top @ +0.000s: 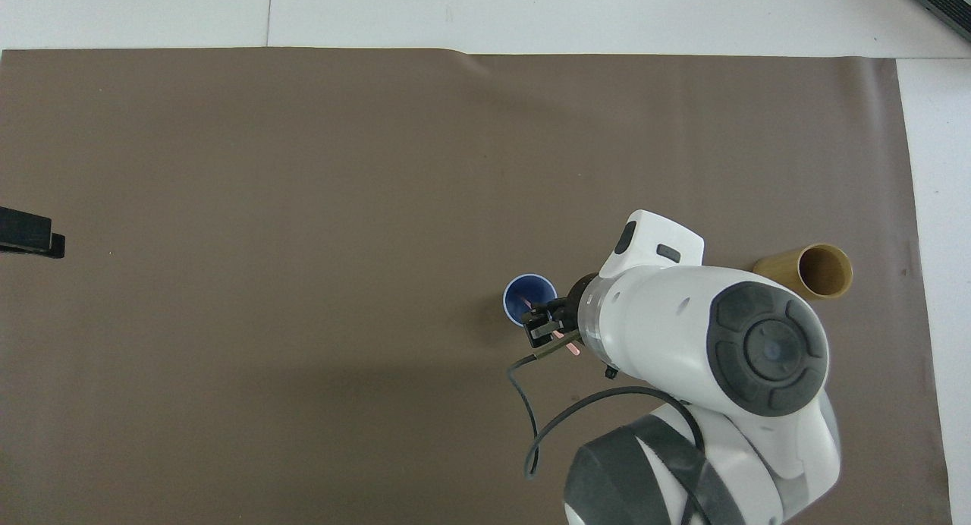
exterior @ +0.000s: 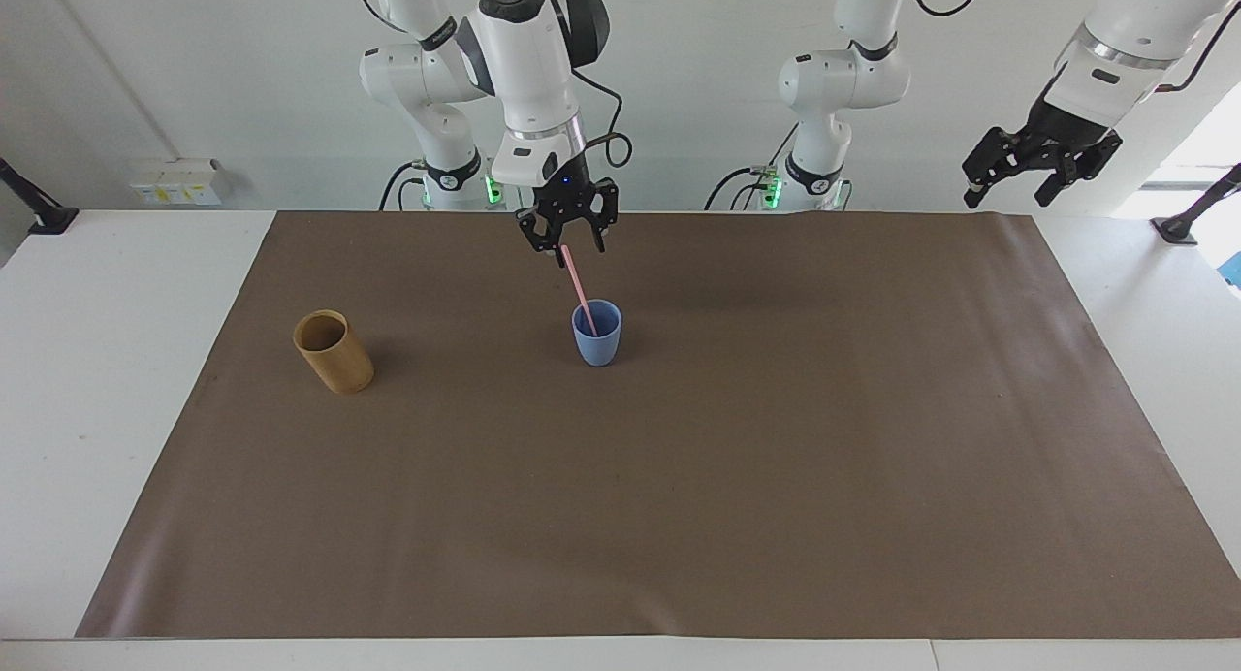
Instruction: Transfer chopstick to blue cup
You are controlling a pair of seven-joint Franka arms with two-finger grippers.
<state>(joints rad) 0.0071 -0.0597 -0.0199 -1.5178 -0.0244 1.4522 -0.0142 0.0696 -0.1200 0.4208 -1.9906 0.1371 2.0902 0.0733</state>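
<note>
The light-blue cup stands on the brown mat, nearer to the robots than its middle. One thin pink chopstick stands in it, its lower end inside the cup and its top tilted toward the robots. My right gripper hangs just over the stick's top end, open, its fingers spread to either side and clear of the stick. My left gripper waits open, raised high over the left arm's end of the table.
A tan bamboo-coloured holder stands upright on the brown mat, beside the cup toward the right arm's end. In the overhead view the right arm's wrist covers the mat between holder and cup.
</note>
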